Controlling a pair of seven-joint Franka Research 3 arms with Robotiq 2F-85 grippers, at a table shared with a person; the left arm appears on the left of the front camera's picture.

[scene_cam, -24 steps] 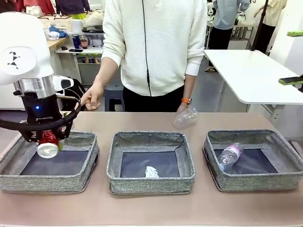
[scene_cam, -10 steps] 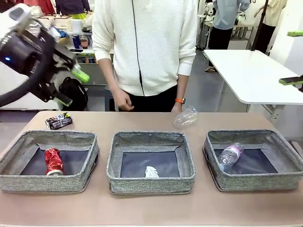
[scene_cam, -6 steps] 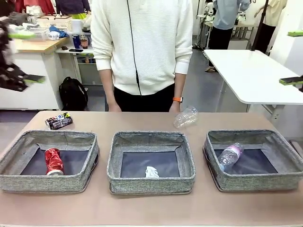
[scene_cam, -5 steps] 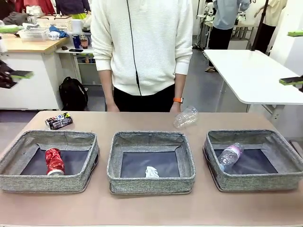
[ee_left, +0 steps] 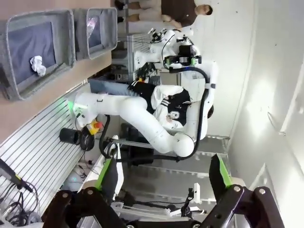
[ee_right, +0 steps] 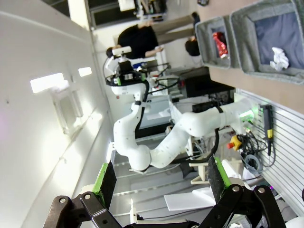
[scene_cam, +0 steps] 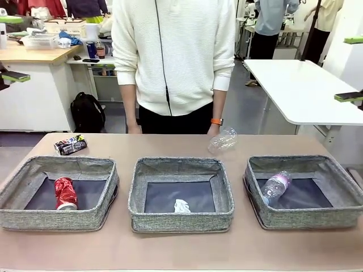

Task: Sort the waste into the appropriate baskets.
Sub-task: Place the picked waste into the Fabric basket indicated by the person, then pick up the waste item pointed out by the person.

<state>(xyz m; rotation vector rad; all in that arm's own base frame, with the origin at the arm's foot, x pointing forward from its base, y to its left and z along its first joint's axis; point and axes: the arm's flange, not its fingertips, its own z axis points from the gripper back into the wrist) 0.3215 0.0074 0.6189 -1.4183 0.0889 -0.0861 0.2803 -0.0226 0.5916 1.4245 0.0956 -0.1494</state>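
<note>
Three grey baskets stand in a row: left point(scene_cam: 57, 219), middle point(scene_cam: 180, 219), right point(scene_cam: 306, 217). A red can point(scene_cam: 64, 193) lies in the left one, a paper ball point(scene_cam: 181, 206) in the middle one, and a small pink-labelled bottle point(scene_cam: 275, 186) in the right one. A dark multicoloured can point(scene_cam: 70, 145) lies on the table behind the left basket. A clear crushed bottle point(scene_cam: 222, 140) sits by the person's hand point(scene_cam: 214, 129). My left gripper point(scene_cam: 12, 48) point(ee_left: 163, 173) is open, high at the left edge. My right gripper point(scene_cam: 351, 68) point(ee_right: 160, 180) is open, high at the right edge.
The person stands at the far side behind the middle basket, arms hanging down. A bare strip of table point(scene_cam: 181, 249) runs in front of the baskets. A white table point(scene_cam: 300, 85) stands behind at the right.
My left gripper let the red can go into the left basket, then rose and drew back to the left edge. The person laid the dark can on the table and pulled the hand back.
</note>
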